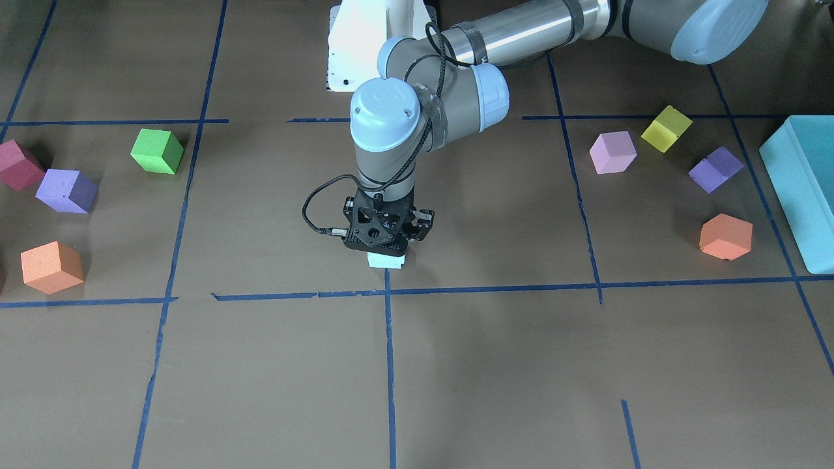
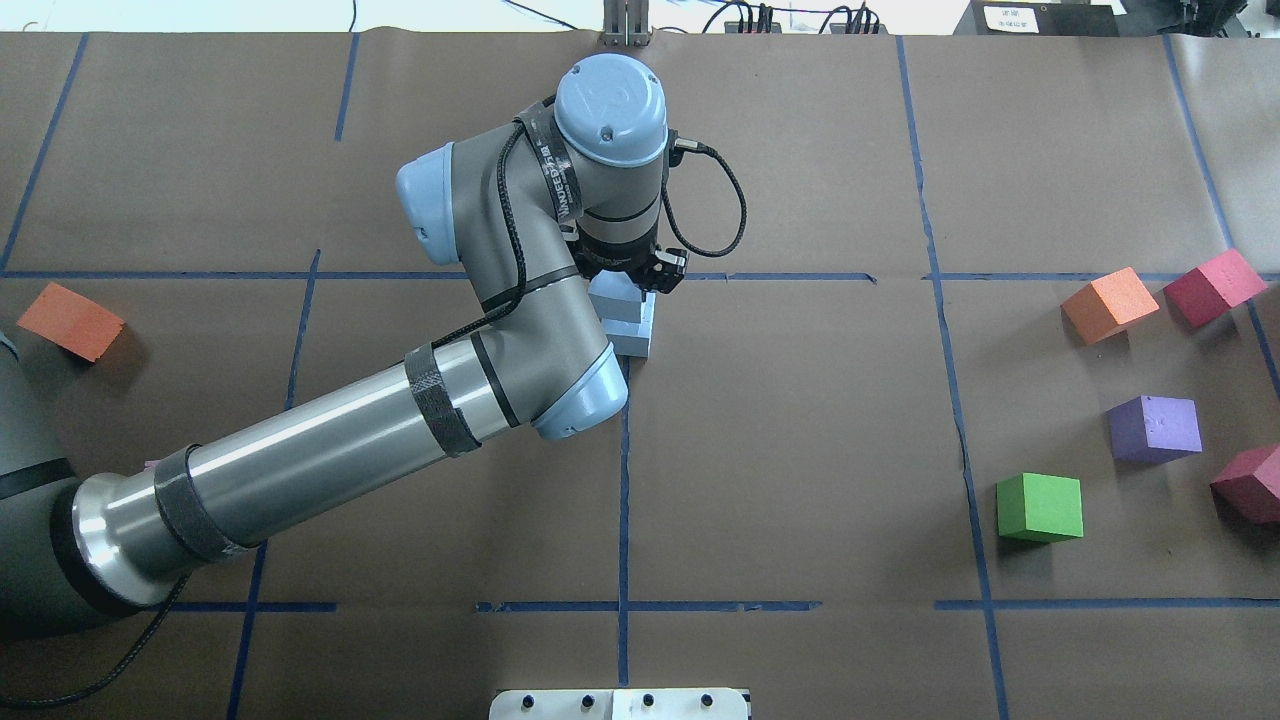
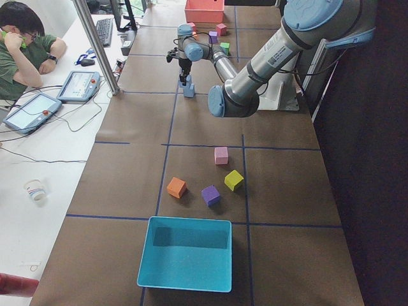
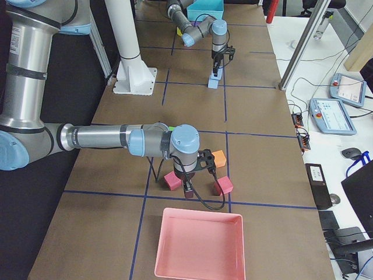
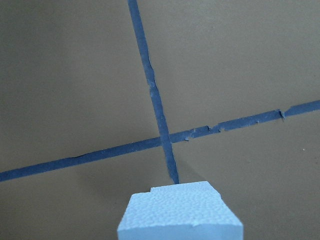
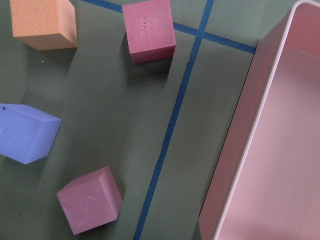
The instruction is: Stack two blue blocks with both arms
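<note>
Foam cubes: upper blue block (image 2: 612, 302) sits on lower blue block (image 2: 635, 342) at centre frame, on the tape crossing (image 5: 167, 137), under left gripper (image 1: 386, 245). Jaw spread is about half for it, but cannot be told for right gripper (image 4: 187, 190), lower frame. Expect light, soft, grippy cubes; pinch opposite flat faces gently.

Brown paper covers the table (image 2: 800, 450), gridded with dark blue tape (image 2: 622, 470). The blocks (image 2: 630, 340) are pale sky-blue and grainy. The arms (image 2: 330, 450) are grey and silver with pale blue caps. Left of the blocks sit a pink cube (image 1: 612, 152), a yellow cube (image 1: 666, 128) and a teal box (image 1: 805, 189); right of them are a green cube (image 1: 156, 151), two crimson cubes (image 2: 1215, 285) and a pink tray (image 4: 198, 251). Each side has one violet cube (image 1: 715, 169) and one orange cube (image 1: 725, 236).
</note>
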Available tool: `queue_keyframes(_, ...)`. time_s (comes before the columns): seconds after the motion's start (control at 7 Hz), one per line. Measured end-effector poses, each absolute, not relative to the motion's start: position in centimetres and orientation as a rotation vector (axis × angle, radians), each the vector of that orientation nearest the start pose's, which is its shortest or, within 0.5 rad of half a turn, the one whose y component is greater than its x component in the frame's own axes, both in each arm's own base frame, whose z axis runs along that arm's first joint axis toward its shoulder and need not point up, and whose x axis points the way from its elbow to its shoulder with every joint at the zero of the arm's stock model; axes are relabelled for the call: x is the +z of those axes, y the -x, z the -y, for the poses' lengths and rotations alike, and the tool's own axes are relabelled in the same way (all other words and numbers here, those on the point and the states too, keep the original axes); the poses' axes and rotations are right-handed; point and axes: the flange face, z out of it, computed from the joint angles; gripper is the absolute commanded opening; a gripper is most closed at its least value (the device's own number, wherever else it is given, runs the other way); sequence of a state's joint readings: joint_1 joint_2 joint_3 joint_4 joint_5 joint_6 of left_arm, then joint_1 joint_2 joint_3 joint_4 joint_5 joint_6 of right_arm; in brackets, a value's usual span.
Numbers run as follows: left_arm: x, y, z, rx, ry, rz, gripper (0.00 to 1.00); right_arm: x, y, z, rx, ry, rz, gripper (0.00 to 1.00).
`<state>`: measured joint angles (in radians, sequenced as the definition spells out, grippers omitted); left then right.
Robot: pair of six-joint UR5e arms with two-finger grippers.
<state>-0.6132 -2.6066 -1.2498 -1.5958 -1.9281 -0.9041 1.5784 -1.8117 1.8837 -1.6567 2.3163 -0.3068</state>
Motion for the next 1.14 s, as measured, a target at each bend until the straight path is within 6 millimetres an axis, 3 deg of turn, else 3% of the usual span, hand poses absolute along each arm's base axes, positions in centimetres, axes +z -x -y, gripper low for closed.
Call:
queue_keyframes(0.43,12.09,-59.92,53.79,0.18,-0.152,-0.795,0.55,62.16,-6.87,38.8,-0.28,-0.104,0.741,1.0)
queue_keyframes(0.57,12.13,-59.99,53.72,0.179,-0.148,-0.794,0.7,62.13,-6.87,38.82,-0.28,-0.105,0.741,1.0)
queue_keyframes(0.71,12.17,-60.11,53.59,0.18,-0.146,-0.793,0.96,62.11,-6.87,38.84,-0.28,-0.105,0.741,1.0)
queue_keyframes(1.14,12.26,-60.4,53.23,0.184,-0.148,-0.796,1.0,62.04,-6.87,38.97,-0.28,-0.107,0.741,1.0)
